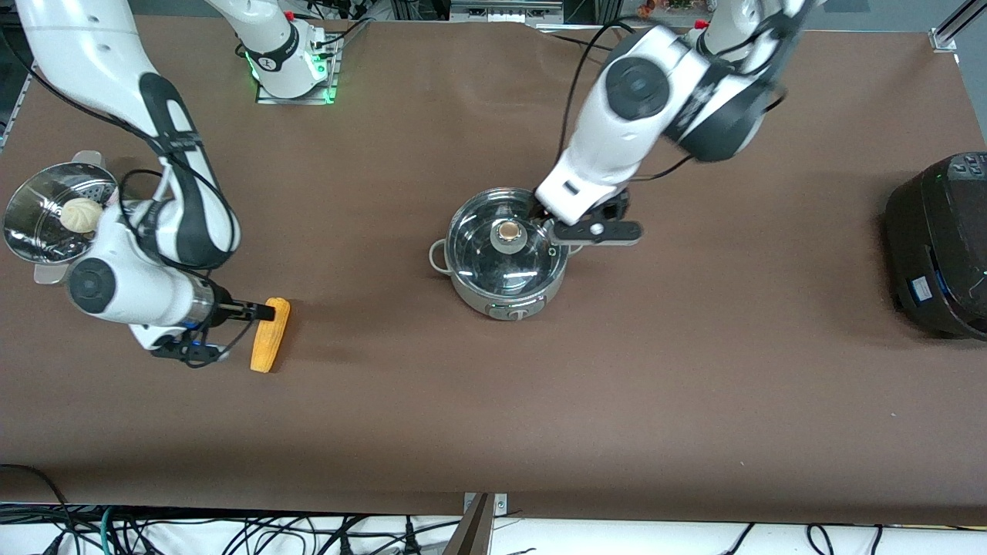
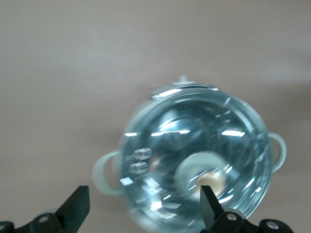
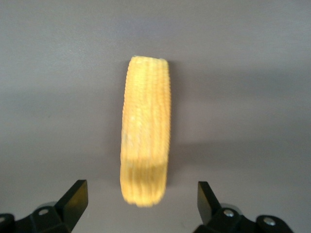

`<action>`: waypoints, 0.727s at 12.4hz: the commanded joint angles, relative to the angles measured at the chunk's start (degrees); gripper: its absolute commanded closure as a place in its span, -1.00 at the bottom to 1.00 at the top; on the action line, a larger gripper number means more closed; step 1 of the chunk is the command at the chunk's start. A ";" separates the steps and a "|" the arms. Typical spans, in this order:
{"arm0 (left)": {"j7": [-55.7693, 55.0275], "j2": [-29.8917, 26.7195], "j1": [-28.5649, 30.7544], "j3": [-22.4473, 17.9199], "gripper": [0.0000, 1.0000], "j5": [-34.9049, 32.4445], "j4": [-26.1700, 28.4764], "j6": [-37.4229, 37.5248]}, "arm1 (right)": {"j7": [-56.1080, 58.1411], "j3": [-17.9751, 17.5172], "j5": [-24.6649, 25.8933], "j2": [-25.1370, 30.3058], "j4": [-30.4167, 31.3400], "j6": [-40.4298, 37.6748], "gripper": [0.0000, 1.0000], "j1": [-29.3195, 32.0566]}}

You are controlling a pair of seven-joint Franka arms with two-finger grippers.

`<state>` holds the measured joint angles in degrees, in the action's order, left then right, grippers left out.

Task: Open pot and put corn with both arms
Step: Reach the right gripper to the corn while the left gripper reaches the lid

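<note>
We are seeing the right hand (image 3: 141,200) hanging released over the corn (image 3: 146,148), its spread fingers (image 3: 75,196) flanking one end of the cob without touching it. The corn (image 1: 271,334) is lying flat on the brown bench (image 1: 493,416) toward the right arm's end, nearer the front camera than the steamer basket (image 1: 38,223) holding a white bun (image 1: 82,213). The left hand (image 2: 144,206) is hovering released over the pot (image 1: 505,254), fingers (image 2: 209,204) apart above the glass lid (image 2: 194,155) and its knob (image 1: 509,230). The pot is sitting mid-bench, lid on. A black rice cooker (image 1: 941,239) is standing at the left arm's end.
</note>
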<state>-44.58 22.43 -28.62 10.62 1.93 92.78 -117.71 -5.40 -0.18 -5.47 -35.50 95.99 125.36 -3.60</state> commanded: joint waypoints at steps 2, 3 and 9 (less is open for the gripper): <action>-9.73 7.17 -5.99 -0.78 -1.00 -3.42 -5.68 -1.55 | -0.66 0.09 -0.77 -2.55 0.52 5.67 -1.00 -0.71; -9.74 8.76 -6.35 -0.78 -1.00 -5.25 -5.76 -1.64 | -0.57 0.09 -0.77 -3.69 0.52 7.25 -1.00 -0.62; -9.12 9.74 -7.58 -0.43 -0.22 -9.84 -5.94 -1.56 | 0.83 0.09 -0.59 -5.29 0.52 9.81 1.00 -0.62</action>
<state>-53.48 31.59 -35.30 10.56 -6.30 88.46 -120.34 -5.64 -0.06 -5.48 -41.32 96.09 134.71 -4.16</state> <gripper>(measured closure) 0.150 0.348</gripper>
